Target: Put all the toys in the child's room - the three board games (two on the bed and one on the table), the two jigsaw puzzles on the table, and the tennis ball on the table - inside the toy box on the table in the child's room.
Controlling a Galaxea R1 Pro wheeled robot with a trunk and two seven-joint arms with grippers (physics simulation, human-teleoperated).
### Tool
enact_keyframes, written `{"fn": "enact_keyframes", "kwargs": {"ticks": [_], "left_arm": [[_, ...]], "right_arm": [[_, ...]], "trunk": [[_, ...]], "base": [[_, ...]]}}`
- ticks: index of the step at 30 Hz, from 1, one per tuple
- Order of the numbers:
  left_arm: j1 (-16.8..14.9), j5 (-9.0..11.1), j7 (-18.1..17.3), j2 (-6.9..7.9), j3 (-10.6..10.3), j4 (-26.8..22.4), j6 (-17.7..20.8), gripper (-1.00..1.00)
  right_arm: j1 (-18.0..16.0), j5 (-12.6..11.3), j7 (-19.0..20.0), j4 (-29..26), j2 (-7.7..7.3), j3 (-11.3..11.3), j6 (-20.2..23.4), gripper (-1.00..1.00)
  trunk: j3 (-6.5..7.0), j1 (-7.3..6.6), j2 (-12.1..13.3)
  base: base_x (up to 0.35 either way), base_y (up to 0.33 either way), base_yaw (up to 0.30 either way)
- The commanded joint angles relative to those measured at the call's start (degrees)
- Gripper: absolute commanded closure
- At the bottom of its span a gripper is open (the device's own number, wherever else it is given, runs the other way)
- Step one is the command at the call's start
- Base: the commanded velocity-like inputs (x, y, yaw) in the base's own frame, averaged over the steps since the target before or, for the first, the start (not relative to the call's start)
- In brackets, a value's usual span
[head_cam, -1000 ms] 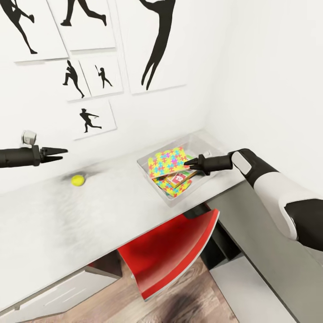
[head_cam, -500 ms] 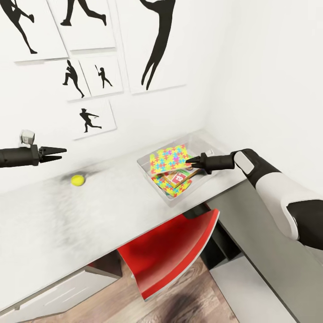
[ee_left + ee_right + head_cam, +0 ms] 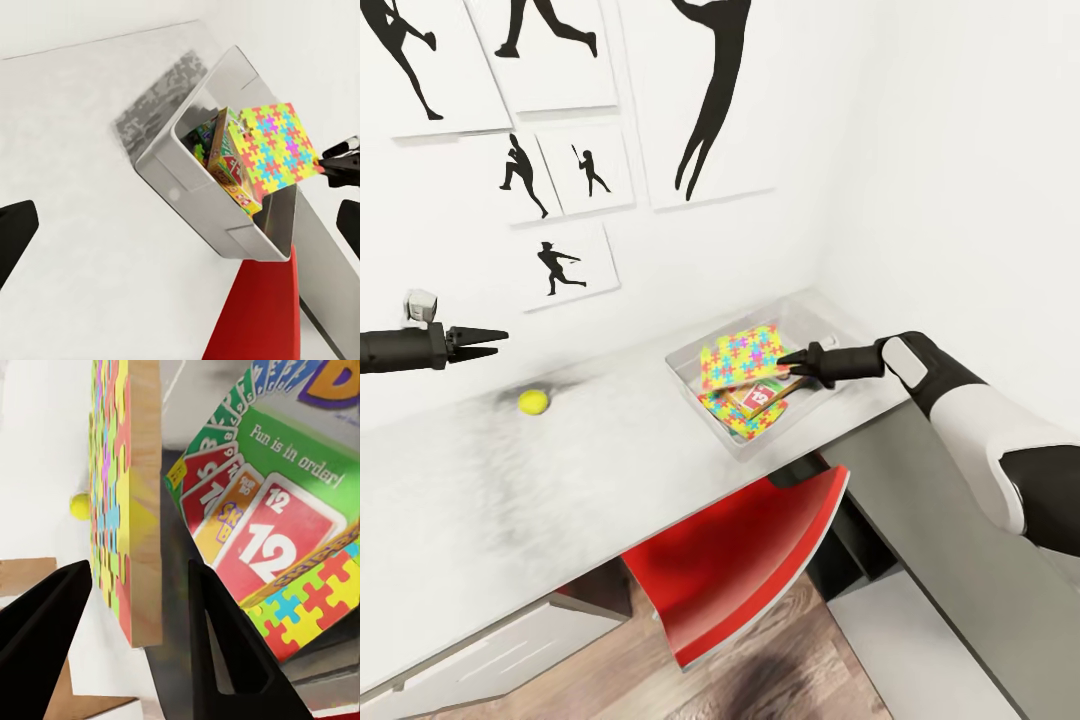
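my right hand reaches over the toy box at about 2 o'clock in the head view, clamped on the edge of a jigsaw puzzle. the puzzle hangs tilted above the box, one edge in my fingers, the rest sloping toward the box's far left wall. in the right wrist view the puzzle stands edge-on between my two dark fingers, its wooden side showing.

under it, inside the box, lies the skip-bo box, red cards marked 12 facing up, and beneath that the second puzzle, a corner poking out toward the near wall. the left wrist view shows more game boxes leaning on edge in the box; i cannot tell them apart there.

the tennis ball sits on the table at about 9 o'clock, well apart from the box. it also shows as a small yellow spot in the right wrist view.

my left hand hovers above the table near the wall at 9 o'clock, fingers apart, holding nothing, up and to the left of the ball.

a red chair is tucked under the table's front edge at 6 o'clock. black silhouette posters hang on the white wall.
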Motion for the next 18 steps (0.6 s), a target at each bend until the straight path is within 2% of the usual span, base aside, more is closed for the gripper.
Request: {"fn": "enact_keyframes", "kwargs": {"ticks": [1, 6, 16, 17, 18], "left_arm": [[-0.06, -0.61, -0.52, -0.02, 0.10, -0.03, 0.58, -1.00], [-0.06, -0.61, -0.52, -0.02, 0.10, -0.03, 0.58, -1.00], [-0.06, -0.57, -0.52, -0.02, 0.10, -0.10, 0.58, -1.00], [-0.06, -0.57, -0.52, -0.02, 0.10, -0.11, 0.58, -1.00], [-0.06, -0.59, -0.52, -0.02, 0.10, -0.10, 0.58, -1.00]], "right_arm": [[-0.06, 0.43, 0.47, 0.02, 0.02, -0.09, -0.46, 1.00], [0.02, 0.44, 0.37, 0.03, -0.07, -1.81, -1.68, 1.00], [0.11, 0.44, -0.55, 0.03, -0.20, -2.25, -1.81, 1.00], [0.12, 0.44, -1.08, 0.11, -0.17, -2.26, -1.79, -1.00], [0.12, 0.40, -2.06, 0.32, -0.15, -2.30, -1.74, -1.00]], "trunk": [[-0.10, 0.03, -0.10], [-0.10, 0.03, -0.10], [-0.10, 0.03, -0.10], [-0.10, 0.03, -0.10], [-0.10, 0.03, -0.10]], "base": [[0.000, 0.000, 0.000], [0.000, 0.000, 0.000], [0.000, 0.000, 0.000], [0.000, 0.000, 0.000], [0.000, 0.000, 0.000]]}}
